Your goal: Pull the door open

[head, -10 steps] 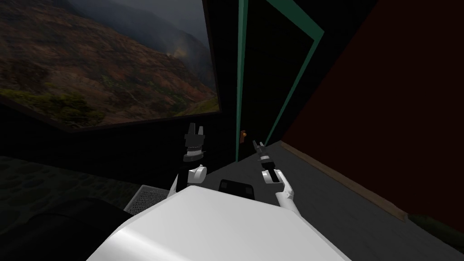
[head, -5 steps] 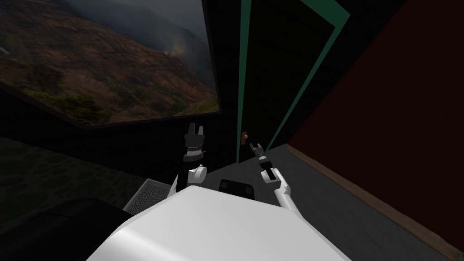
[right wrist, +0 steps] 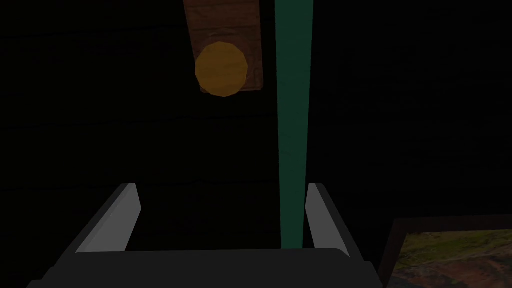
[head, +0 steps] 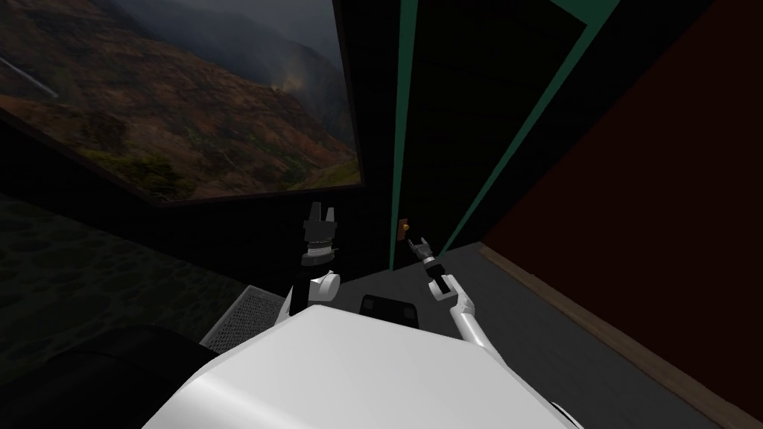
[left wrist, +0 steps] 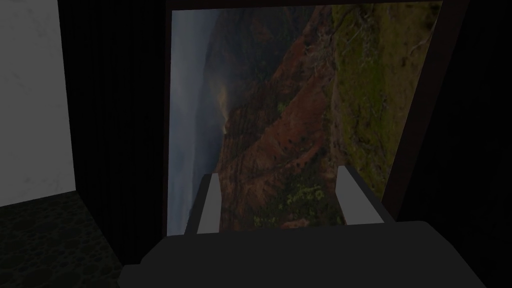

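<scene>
In the head view, the right gripper [head: 419, 245] is reaching toward the dark door [head: 462, 119]. As far as I can judge, the door is sitting shut inside its green frame [head: 403, 112]. The small yellow knob [head: 404, 226] is sitting at the door's edge, just beside one strip of the frame. The gripper is hovering near the knob, a little lower, and is not touching it. The left gripper [head: 322, 215] is pointing upward, well apart from the door, and is taking no part.

In the left wrist view, its two fingers [left wrist: 208, 202] are standing wide apart, with nothing between them.

In the right wrist view, the right gripper's blades are also spread and are gripping nothing. The knob is showing ahead on a brown plate [right wrist: 222, 25], close to the frame strip. It is apart from the fingertips and not between them.

I am judging that the task is only beginning. The approach is nearly finished, but the knob is not yet grasped and the door is not yet pulled. The gripper will need to advance, line up with the knob, close on it and then draw back.
</scene>
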Tool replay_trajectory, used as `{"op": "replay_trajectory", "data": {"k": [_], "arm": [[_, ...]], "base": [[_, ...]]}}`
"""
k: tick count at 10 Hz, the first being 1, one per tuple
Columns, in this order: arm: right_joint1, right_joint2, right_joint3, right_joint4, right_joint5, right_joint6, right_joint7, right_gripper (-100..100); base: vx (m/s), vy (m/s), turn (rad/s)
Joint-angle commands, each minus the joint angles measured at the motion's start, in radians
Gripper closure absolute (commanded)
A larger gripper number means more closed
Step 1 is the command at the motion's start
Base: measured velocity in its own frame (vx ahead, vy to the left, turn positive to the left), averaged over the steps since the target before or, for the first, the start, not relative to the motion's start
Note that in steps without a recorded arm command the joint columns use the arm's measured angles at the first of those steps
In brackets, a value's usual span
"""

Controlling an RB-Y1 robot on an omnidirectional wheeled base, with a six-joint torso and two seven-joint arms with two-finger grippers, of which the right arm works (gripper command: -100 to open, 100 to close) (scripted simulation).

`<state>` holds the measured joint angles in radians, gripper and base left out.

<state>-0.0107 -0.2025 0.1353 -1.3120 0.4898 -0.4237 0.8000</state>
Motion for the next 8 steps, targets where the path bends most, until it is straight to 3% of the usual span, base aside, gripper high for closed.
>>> {"op": "replay_trajectory", "data": {"k": [1,3,4,7,8], "arm": [[-0.016,-0.009,0.006,0.034,0.020,0.002,0.023,-100],[-0.033,-0.015,0.013,0.069,0.042,0.002,0.048,-100],[-0.027,-0.016,0.010,0.057,0.033,0.000,0.036,-100],[-0.033,-0.037,-0.058,0.100,0.001,-0.012,0.055,-100],[-0.033,-0.037,-0.058,0.100,0.001,-0.012,0.055,-100]], "base": [[0.066,-0.077,0.137],[0.042,-0.052,0.076],[0.018,-0.025,0.023],[0.016,0.035,0.269],[0.028,0.033,0.118]]}}
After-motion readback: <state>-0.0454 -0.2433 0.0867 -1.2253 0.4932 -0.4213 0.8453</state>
